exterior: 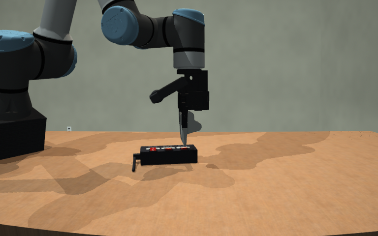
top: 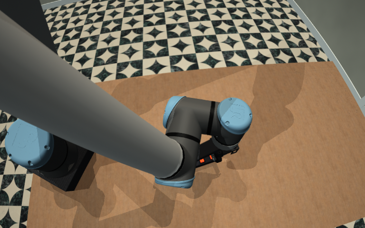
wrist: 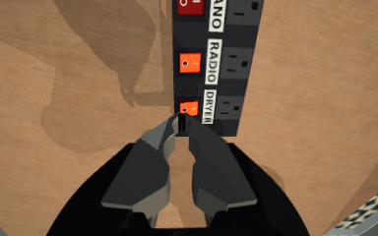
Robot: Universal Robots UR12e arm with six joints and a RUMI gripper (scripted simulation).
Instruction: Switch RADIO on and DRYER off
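The black power strip lies right way up on the wooden table. Its RADIO switch and its DRYER switch both show bright orange. The third switch is darker red. My gripper is shut and empty. It points straight down, with its tips at the near edge of the DRYER switch. In the top view the wrist hides the fingers.
A short black cable stub sticks out of the strip's left end. The robot's black base stands at the table's left side. The chequered floor lies beyond the table's far edge.
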